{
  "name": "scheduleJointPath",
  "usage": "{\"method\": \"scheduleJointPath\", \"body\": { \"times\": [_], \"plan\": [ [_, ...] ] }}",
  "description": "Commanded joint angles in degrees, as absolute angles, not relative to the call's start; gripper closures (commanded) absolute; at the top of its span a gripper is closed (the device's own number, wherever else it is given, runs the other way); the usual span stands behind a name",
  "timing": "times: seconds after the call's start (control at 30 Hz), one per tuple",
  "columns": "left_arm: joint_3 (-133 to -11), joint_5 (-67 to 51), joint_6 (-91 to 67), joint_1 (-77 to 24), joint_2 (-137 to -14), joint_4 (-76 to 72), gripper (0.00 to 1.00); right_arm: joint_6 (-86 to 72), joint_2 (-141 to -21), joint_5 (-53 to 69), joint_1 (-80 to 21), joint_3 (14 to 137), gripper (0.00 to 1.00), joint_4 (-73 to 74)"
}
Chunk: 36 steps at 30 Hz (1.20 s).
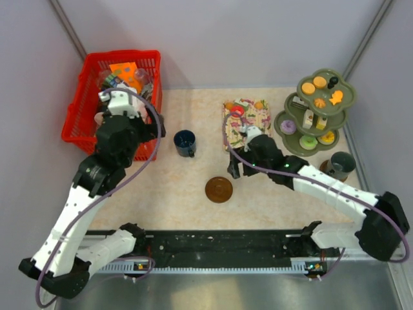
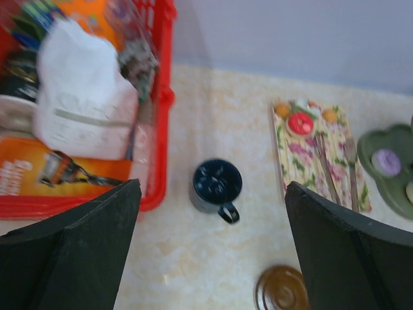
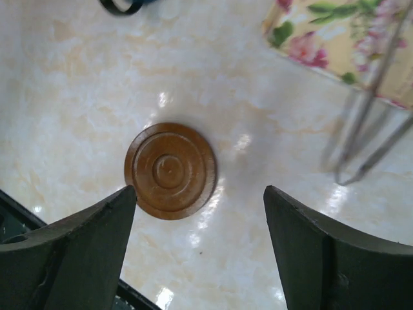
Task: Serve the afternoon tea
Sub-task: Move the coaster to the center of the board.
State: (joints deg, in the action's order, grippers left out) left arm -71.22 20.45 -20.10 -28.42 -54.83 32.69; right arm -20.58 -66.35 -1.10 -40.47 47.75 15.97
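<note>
Brown round wooden saucer (image 3: 170, 170) lies flat and bare on the pale marbled table (image 1: 174, 206).

Risks:
- It is a thin disc on a slick top, so fingers could skid off the rim or shove it instead of lifting.
- A drag away from the arms could clip the navy ceramic mug (image 1: 185, 143), which stands upright just beyond-left of the saucer.
- The thin metal tongs (image 3: 361, 129), beyond-right of the saucer on a floral cloth (image 1: 245, 119), could snag a wide approach.

Pose:
- Right hand (image 3: 199, 190) hovers over the saucer, tilted about halfway between straight down and level, fingers spread, empty. Its arm reaches in low from the right.
- Left hand (image 2: 211, 188) is well left of and beyond the saucer, raised by the red plastic basket (image 1: 84, 103), spread wide, holding nothing.
</note>
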Motion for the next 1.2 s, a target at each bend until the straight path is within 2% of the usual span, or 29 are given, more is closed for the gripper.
{"method": "scheduleJointPath", "body": {
  "times": [0.0,0.2,0.4,0.53,0.8,1.17],
  "plan": [
    [-75.76,31.97,-11.26,-26.99,-52.13,28.32,0.01,-20.48,-76.87,-6.14,-48.68,56.85,0.22,24.42],
    [-68.75,38.93,-2.66,-26.89,-48.96,13.04,0.01,-21.80,-92.44,-10.46,-56.07,69.41,0.29,36.99],
    [-56.18,40.52,2.02,-26.89,-44.13,2.48,0.01,-23.02,-100.10,-10.81,-61.08,76.63,0.30,39.37],
    [-52.65,40.25,2.72,-26.89,-41.23,-2.45,0.01,-24.17,-105.55,-11.77,-63.01,81.11,0.30,40.95],
    [-46.76,43.59,5.00,-26.89,-37.18,-10.10,0.01,-27.59,-111.79,-17.84,-65.21,84.20,0.32,41.66],
    [-45.70,43.77,5.19,-26.81,-36.30,-11.25,0.01,-28.30,-117.59,-19.60,-66.01,85.35,0.44,41.66]
  ]
}}
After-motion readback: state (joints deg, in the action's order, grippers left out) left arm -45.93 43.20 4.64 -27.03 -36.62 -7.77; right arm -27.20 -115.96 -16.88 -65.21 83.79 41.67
